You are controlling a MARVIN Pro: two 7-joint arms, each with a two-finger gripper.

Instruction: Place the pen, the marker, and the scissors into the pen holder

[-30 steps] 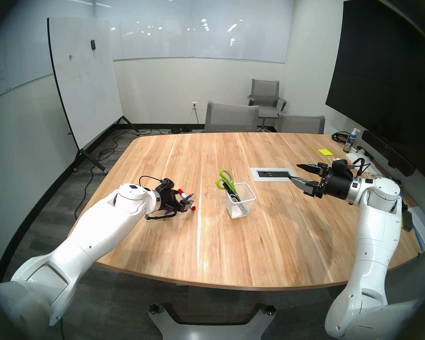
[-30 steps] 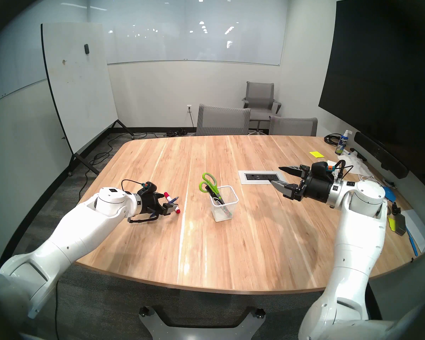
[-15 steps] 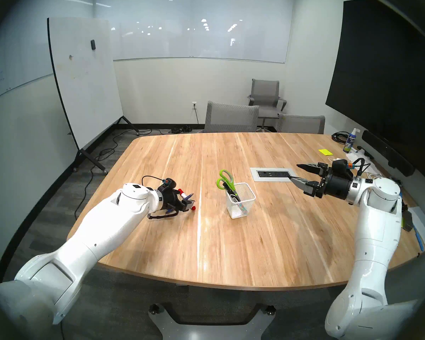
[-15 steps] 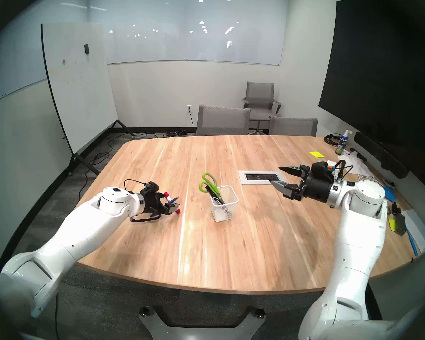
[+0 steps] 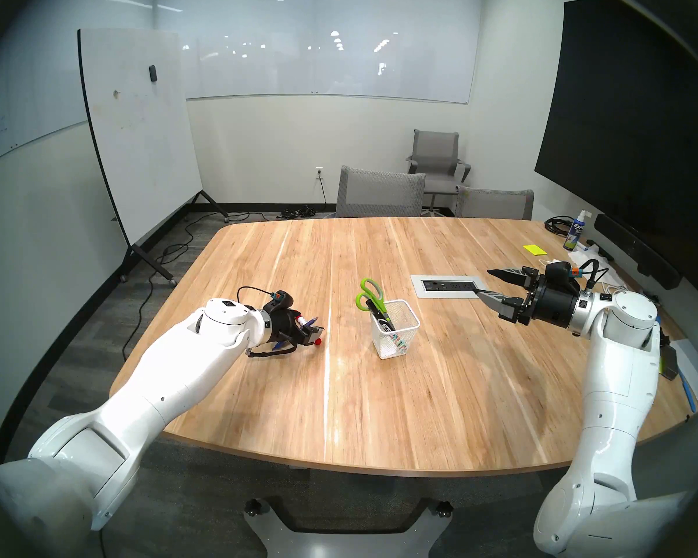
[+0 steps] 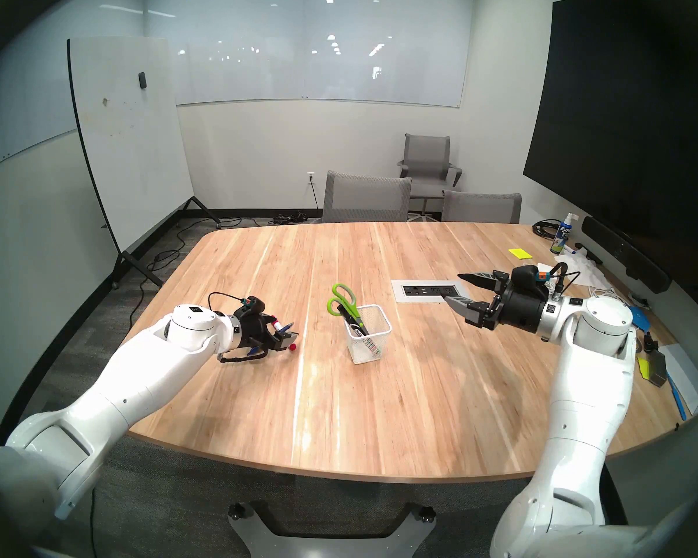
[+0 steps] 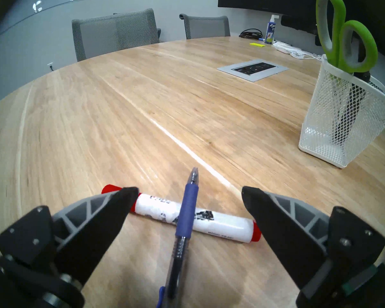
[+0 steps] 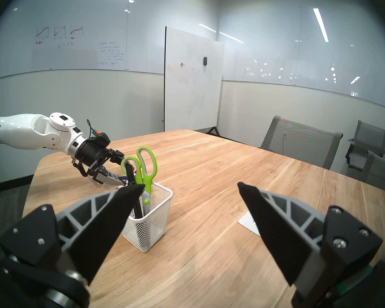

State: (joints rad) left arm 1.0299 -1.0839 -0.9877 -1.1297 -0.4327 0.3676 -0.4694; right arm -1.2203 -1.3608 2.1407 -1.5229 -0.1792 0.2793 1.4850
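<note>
The blue pen (image 7: 186, 214) lies on the table across a white marker with red ends (image 7: 220, 225). My left gripper (image 7: 188, 190) is open and low over them, one finger on each side of the pen and near the marker's ends; it also shows in the head view (image 5: 313, 329). The white mesh pen holder (image 5: 395, 335) stands mid-table to its right. It holds the green-handled scissors (image 5: 368, 295), handles up, and a black marker (image 5: 381, 317). My right gripper (image 5: 483, 281) is open and empty, held above the table right of the holder (image 8: 149, 225).
A grey power outlet panel (image 5: 446, 285) is set in the table behind the holder. A spray bottle (image 5: 575, 233), yellow sticky notes (image 5: 534, 249), cables and papers lie along the right edge. Grey chairs (image 5: 379, 192) stand at the far edge.
My left arm has moved a little right, bringing its open fingers further over the pen and white marker. The right arm, the holder and its contents have not moved.
</note>
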